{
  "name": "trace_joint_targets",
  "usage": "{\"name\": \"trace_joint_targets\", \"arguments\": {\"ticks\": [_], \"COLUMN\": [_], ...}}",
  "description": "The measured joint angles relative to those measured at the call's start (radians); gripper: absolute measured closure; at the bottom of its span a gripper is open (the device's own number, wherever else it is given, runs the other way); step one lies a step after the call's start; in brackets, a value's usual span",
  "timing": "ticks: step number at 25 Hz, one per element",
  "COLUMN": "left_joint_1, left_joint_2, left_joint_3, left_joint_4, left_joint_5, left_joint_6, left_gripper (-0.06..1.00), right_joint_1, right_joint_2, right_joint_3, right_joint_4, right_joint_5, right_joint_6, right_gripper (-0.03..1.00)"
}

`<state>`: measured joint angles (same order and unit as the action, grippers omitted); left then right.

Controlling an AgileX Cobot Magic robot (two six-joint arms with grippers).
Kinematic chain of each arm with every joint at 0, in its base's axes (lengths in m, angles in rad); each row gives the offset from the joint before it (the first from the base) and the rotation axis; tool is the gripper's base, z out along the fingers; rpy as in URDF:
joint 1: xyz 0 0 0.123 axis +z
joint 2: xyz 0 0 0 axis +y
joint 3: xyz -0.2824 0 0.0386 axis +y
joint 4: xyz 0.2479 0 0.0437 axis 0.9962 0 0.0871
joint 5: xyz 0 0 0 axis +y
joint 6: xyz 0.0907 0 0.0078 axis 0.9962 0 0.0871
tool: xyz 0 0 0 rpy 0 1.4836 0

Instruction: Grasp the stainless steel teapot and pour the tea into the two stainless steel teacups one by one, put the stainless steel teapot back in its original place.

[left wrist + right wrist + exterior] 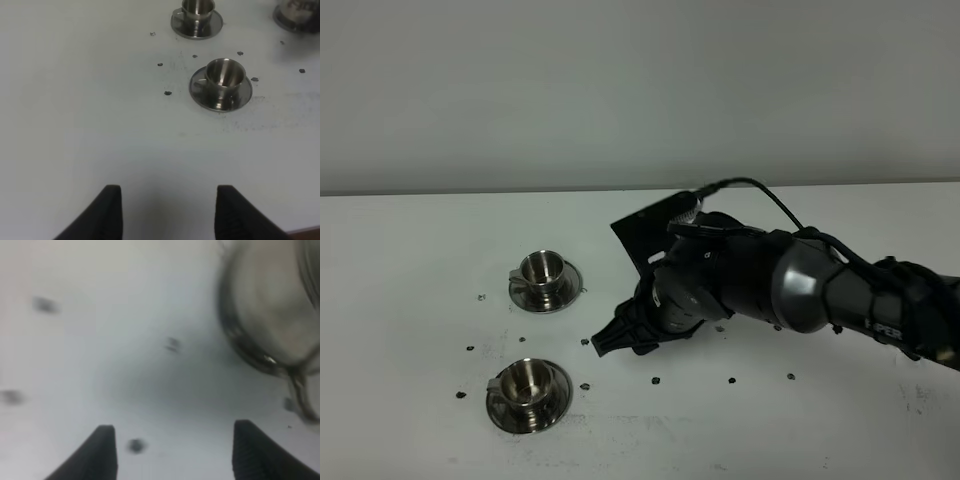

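Two stainless steel teacups on saucers stand on the white table: the far teacup and the near teacup. My right gripper reaches across the middle, low over the table to the right of the cups, open and empty. The stainless steel teapot is a blurred shiny shape ahead of the fingers and off to one side, not between them. A steel edge in the left wrist view looks like its base. The right arm hides it in the exterior view. The original place cannot be made out. My left gripper is open over bare table.
Small dark marks dot the white table around the cups. The right arm and its cable stretch in from the right. The table's back edge meets a grey wall.
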<state>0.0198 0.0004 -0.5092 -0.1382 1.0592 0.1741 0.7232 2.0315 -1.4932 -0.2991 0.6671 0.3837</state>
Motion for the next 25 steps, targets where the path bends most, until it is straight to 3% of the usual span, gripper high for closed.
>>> {"name": "trace_joint_targets", "arguments": {"ticks": [3,8,17,25], "left_joint_1": [0.000,0.000,0.000,0.000], "left_joint_2": [0.000,0.000,0.000,0.000], "left_joint_3": [0.000,0.000,0.000,0.000], "left_joint_4": [0.000,0.000,0.000,0.000], "left_joint_5": [0.000,0.000,0.000,0.000], "left_joint_6": [0.000,0.000,0.000,-0.001], "left_gripper": [0.46,0.46,0.46,0.46], "right_joint_1": [0.000,-0.100,-0.189,-0.191], "right_joint_2": [-0.072,-0.066,0.159,0.239], "right_joint_3": [-0.025,-0.135,-0.456,-0.526], "right_joint_4": [0.044,0.066,0.088,0.109], "right_joint_5": [0.048,0.170,0.409,0.484], "right_joint_6": [-0.048,-0.095,-0.157,-0.183], "right_gripper": [0.45,0.45,0.45,0.45]}}
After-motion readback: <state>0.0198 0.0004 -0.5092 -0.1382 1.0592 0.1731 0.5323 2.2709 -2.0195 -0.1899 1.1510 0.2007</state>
